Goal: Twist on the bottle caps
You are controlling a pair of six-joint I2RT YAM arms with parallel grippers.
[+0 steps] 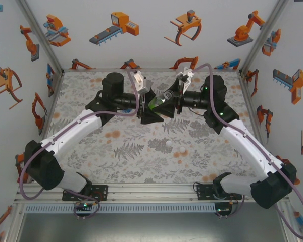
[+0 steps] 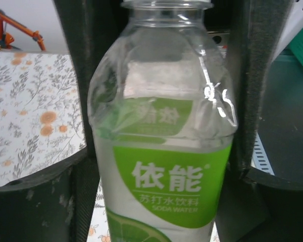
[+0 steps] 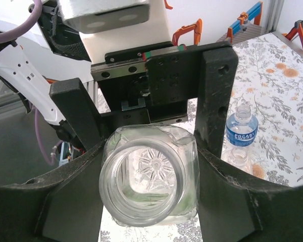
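Observation:
A see-through bottle with a green label hangs on its side above the middle of the table, between both grippers. My right gripper is shut on its shoulder, and the bare, uncapped mouth faces that wrist camera. My left gripper is closing on the labelled body, with its fingers at both sides. Two white bottle caps lie on the table nearer the arm bases. A bottle with a blue label stands uncapped on the table.
The table carries a grey leaf-patterned cloth and is walled in by white panels with orange robot pictures. A metal rail runs along the near edge. Open cloth lies left of and in front of the grippers.

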